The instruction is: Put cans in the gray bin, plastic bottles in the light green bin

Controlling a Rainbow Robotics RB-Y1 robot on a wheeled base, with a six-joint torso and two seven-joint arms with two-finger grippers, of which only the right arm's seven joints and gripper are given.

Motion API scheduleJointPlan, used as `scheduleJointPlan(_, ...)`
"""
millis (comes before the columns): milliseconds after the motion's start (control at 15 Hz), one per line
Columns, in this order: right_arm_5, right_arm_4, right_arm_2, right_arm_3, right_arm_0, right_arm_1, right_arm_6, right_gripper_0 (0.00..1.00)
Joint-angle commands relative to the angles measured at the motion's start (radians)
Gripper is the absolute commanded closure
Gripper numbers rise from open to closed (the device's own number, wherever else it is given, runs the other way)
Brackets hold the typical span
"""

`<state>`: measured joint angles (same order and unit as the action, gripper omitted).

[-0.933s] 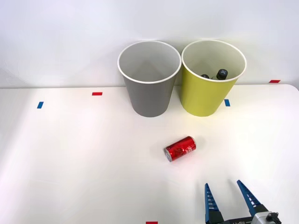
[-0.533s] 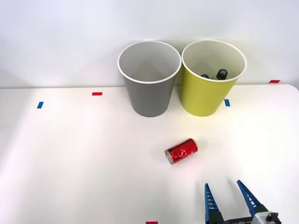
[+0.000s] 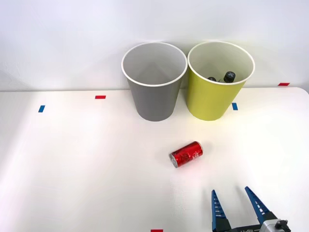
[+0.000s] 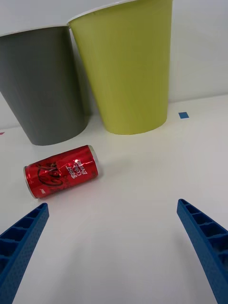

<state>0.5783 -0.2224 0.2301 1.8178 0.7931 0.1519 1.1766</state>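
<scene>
Here, the red can (image 3: 186,154) lies on its side on the white table (image 3: 72,169) — ahead and left of the right gripper (image 3: 237,205), jaws spread wide. Its long axis runs slantwise across the approach, and the gray bin (image 3: 154,94) stands beyond.

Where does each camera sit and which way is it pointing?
Front view: above the arms, looking forward and down at the white table; the right hand shows open at the bottom edge.
Right wrist view: low on the right arm, facing the bins; its blue ribbed fingers sit at the corners.
Shared: small red metallic can, tall gray bin, yellow-green bin.
</scene>
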Motion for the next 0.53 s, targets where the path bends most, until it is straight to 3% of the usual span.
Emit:
scheduleJointPlan(67,0.0,0.0,0.0,0.0,0.0,0.0,0.0,0.06)
scheduleJointPlan(533,0.0,0.0,0.0,0.0,0.0,0.0,0.0,0.06)
